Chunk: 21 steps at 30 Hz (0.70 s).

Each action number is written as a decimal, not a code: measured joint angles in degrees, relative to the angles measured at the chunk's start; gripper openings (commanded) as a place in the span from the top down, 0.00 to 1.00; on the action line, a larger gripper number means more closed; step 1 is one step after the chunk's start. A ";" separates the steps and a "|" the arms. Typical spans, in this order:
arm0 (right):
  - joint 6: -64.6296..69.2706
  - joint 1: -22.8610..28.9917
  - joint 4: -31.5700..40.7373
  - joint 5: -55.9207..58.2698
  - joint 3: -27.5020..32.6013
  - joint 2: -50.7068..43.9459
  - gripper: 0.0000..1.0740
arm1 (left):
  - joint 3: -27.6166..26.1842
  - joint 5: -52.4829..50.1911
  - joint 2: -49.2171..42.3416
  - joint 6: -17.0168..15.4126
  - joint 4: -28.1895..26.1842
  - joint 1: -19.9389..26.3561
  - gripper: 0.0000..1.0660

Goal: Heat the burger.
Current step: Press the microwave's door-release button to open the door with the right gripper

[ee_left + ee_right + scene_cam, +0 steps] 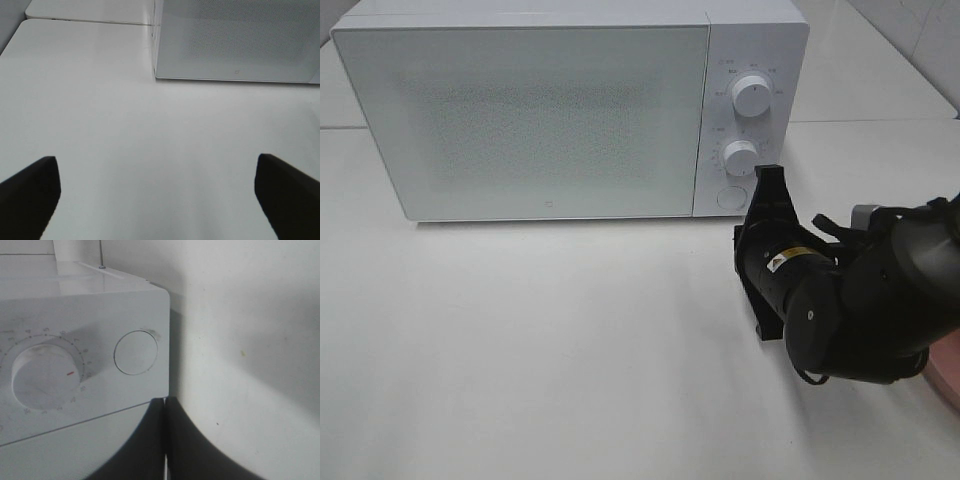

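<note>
The burger is out of view. A white microwave (pixel 520 110) stands at the back of the table with its door closed. My right gripper (pixel 767 174) is shut with nothing in it, its tip just right of the round button (pixel 730 197) at the foot of the control panel. In the right wrist view the closed fingertips (pixel 165 407) sit just below that button (pixel 136 352) and the lower dial (pixel 46 376). My left gripper (pixel 157 200) is open and empty over bare table, facing the microwave's front (pixel 235 45).
An upper dial (pixel 752 95) and lower dial (pixel 741 157) sit on the panel. A sliver of a pink plate (pixel 947 378) shows at the right edge, behind the right arm. White tabletop (pixel 540 340) stretches in front of the microwave.
</note>
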 measured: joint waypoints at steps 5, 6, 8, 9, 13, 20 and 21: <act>-0.40 -2.12 -0.92 1.49 -2.18 0.57 1.00 | 0.00 0.00 0.00 0.00 0.00 0.00 0.08; -0.40 -2.12 -0.92 1.49 -2.18 0.57 1.00 | 0.00 0.00 0.00 0.00 0.00 0.00 0.08; -0.46 -2.69 -0.97 2.46 -3.04 1.38 1.00 | 0.00 0.00 0.00 0.00 0.00 0.00 0.08; -0.46 -2.81 -1.03 2.75 -3.44 1.89 1.00 | 0.00 0.00 0.00 0.00 0.00 0.00 0.08; -0.52 -2.81 -1.49 3.09 -5.61 4.07 1.00 | 0.00 0.00 0.00 0.00 0.00 0.00 0.08; -0.46 -4.87 -3.15 3.78 -8.02 4.87 1.00 | 0.00 0.00 0.00 0.00 0.00 0.00 0.08; -0.63 -5.33 -3.50 3.84 -8.37 4.87 1.00 | 0.00 0.00 0.00 0.00 0.00 0.00 0.08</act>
